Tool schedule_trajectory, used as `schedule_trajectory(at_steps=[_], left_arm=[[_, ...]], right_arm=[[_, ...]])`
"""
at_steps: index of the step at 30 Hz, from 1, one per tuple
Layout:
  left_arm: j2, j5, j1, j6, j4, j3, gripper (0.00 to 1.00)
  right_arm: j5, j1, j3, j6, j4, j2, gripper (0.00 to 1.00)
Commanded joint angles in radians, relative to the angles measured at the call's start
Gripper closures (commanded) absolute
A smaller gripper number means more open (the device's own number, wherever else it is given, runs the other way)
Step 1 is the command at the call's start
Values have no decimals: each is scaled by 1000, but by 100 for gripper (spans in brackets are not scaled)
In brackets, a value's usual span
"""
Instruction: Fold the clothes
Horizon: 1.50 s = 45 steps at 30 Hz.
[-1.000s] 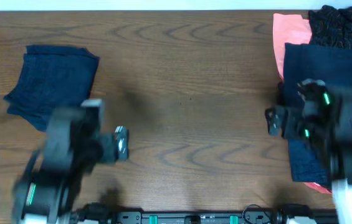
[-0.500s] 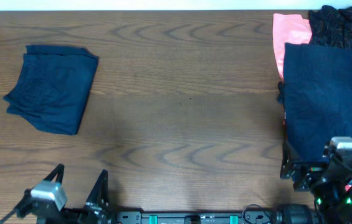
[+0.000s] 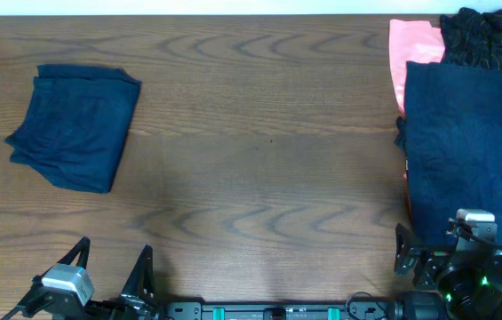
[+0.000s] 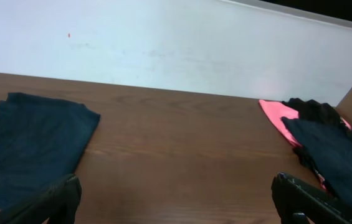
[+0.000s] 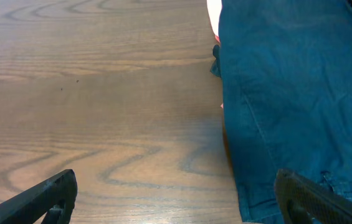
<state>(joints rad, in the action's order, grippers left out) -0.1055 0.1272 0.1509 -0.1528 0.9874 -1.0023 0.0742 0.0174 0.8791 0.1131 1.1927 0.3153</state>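
Observation:
A folded navy garment (image 3: 75,126) lies at the table's left; it also shows in the left wrist view (image 4: 26,146). At the right, a flat navy garment (image 3: 464,151) lies over a salmon-pink one (image 3: 413,49), with a black patterned one (image 3: 490,31) behind. The pile shows in the left wrist view (image 4: 337,155), and the navy garment fills the right of the right wrist view (image 5: 294,93). My left gripper (image 3: 108,276) is open and empty at the front left edge. My right gripper (image 3: 428,258) is open and empty at the front right, by the navy garment's near edge.
The brown wooden table (image 3: 259,160) spans the view. A white wall (image 4: 176,50) stands behind its far edge. A black rail with green marks (image 3: 277,311) runs along the front edge.
Both arms have drawn back to the front edge. Both grippers are empty. The garments have not moved.

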Motion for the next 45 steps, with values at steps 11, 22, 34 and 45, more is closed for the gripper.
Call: schedule_trajectory(at_steps=[11,22,34,45], left_arm=[[2,-5,-3,3,-2,8,2],[2,-5,-3,3,-2,8,2],[2,-5,-3,3,-2,8,2],[2,-5,-3,3,-2,8,2]], right_arm=[[16,-58,-349,-5,-416,-311,1],[27,-71,-740,-89,-1137,-311,1],[27,-70,-873,-171,-1128,-308,1],[27,-70,-874,-171,-1127,-307,1]])
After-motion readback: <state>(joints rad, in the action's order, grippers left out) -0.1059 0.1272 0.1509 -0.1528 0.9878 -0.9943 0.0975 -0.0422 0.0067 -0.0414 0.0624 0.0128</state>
